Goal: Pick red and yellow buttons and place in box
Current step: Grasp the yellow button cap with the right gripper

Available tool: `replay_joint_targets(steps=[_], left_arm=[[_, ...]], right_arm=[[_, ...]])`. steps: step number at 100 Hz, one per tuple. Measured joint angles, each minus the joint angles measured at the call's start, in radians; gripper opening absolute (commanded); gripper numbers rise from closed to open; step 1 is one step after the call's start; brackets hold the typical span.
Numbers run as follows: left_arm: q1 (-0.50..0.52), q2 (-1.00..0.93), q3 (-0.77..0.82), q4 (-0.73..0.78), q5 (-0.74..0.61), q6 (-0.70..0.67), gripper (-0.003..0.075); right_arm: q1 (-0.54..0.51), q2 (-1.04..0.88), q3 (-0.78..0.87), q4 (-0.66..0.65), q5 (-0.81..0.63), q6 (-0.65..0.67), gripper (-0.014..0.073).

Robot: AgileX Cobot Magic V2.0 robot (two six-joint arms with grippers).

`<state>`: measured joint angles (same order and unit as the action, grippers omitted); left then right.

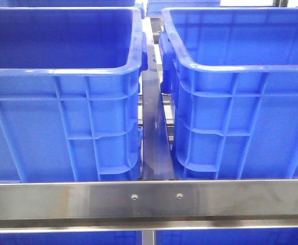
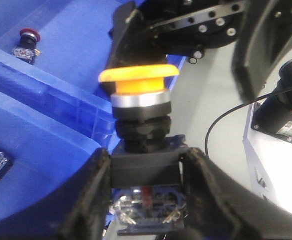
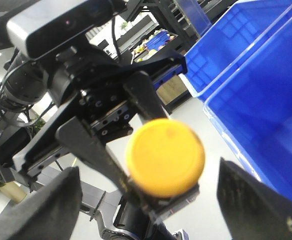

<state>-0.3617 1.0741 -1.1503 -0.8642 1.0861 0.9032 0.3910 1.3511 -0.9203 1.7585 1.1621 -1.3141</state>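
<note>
Left gripper [image 2: 144, 175] clamps the yellow button [image 2: 138, 82]; right gripper [image 3: 146, 200] gapes wide. Handover seems underway; next, carry it over a blue crate [image 2: 40, 130] at nine o'clock.

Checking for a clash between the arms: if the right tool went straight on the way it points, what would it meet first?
Most likely the yellow button, held by the left tool straight ahead of the open right tool; depth is unclear.

Bright, even light; foreground blur

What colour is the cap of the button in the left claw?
Orange-yellow cap; left wrist view shows it best.
</note>
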Motion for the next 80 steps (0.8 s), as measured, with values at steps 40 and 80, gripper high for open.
replay_joint_targets(steps=[40, 80], left_arm=[[0.0, 0.0, 0.0, 0.0, 0.001, 0.0, 0.0136], [0.0, -0.002, 0.0, -0.011, 0.005, 0.005, 0.015]], right_arm=[[0.064, 0.069, -0.099, 0.0, -0.007, 0.011, 0.0528], [0.07, 0.072, -0.098, 0.0, -0.033, 0.014, 0.0119]])
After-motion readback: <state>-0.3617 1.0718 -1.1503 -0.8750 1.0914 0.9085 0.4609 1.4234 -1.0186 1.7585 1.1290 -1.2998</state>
